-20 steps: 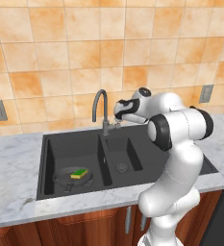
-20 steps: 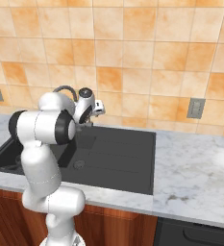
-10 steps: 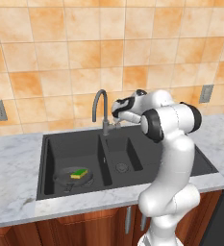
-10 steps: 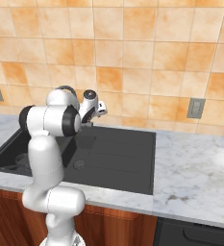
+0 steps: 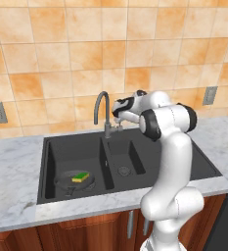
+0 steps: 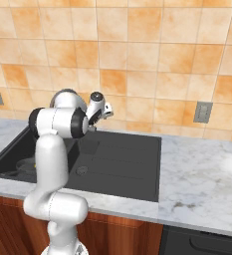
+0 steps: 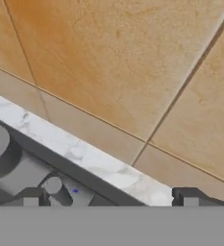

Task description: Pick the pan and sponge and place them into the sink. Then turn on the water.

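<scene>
The pan [image 5: 74, 180] sits in the big left bowl of the sink [image 5: 135, 169], and the sponge [image 5: 79, 176] lies on top of the pan. So I think only the water step is left. No water is running yet. The tool [image 5: 116, 113] is up by the tap [image 5: 103, 111], right at its little handle [image 7: 59, 190]. Its fingers stand apart with nothing between them. Next it likely must push that handle. I can read no words or labels anywhere.

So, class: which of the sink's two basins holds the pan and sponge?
The large left basin: the pan lies there with the sponge on it.
</scene>
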You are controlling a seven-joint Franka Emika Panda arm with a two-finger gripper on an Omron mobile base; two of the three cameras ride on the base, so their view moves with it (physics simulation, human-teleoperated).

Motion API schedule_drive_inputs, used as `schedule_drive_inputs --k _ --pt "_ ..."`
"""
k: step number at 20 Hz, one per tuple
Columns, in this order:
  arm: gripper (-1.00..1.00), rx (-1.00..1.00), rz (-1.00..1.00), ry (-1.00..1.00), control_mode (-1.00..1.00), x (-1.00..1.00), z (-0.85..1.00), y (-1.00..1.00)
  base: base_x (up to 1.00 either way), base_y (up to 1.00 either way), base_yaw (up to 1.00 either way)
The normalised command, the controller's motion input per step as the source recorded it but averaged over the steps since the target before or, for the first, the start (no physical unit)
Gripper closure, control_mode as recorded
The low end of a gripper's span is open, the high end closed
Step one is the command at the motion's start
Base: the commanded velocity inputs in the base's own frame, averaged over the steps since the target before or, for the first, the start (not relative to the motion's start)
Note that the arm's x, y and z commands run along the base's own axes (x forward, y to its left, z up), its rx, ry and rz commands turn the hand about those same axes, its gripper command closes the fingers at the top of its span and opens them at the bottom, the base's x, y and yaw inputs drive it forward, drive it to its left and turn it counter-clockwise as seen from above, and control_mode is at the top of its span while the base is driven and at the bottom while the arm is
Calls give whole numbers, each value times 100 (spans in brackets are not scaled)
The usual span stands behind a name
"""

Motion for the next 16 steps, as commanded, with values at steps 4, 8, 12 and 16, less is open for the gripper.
schedule_drive_inputs --k 4,8,12,16 --pt "-100 0 3 0 -100 21 -33 23 0 0 0" --pt "-100 -1 2 0 -100 25 -32 19 0 0 0" --pt "-100 -8 0 0 -100 54 -25 0 0 0 0" --pt "-100 -15 0 0 -100 48 -58 0 0 0 0"
